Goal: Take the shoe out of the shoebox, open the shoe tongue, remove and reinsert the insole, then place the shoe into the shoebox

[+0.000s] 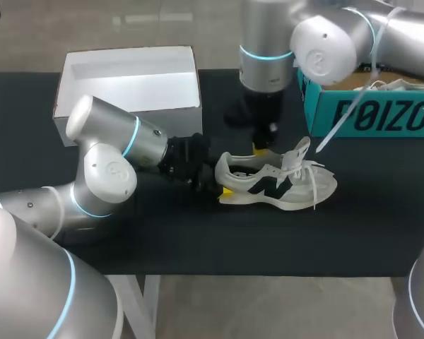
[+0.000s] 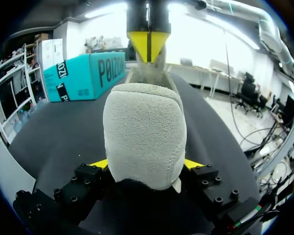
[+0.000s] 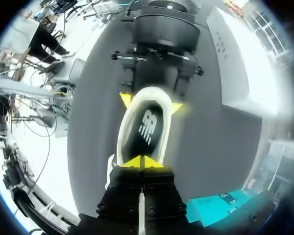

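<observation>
A light grey shoe [image 1: 283,185] with a black side mark lies on its sole mid-table, laces loose and tongue standing up. My left gripper [image 1: 222,191] is shut on its heel. In the left wrist view the suede heel [image 2: 144,132] fills the space between both yellow fingers [image 2: 99,164]. My right gripper [image 1: 263,147] hangs over the far side of the shoe, shut. In its wrist view the tips [image 3: 142,161] meet just above the tongue end of the opening. The black insole [image 3: 148,128] lies inside. The open white shoebox [image 1: 127,106] stands at the back left.
A teal box [image 1: 367,116] stands at the back right of the black table, close to my right arm, with white items in it. It also shows beyond the shoe as the teal box [image 2: 83,76]. Bare table lies in front of the shoe.
</observation>
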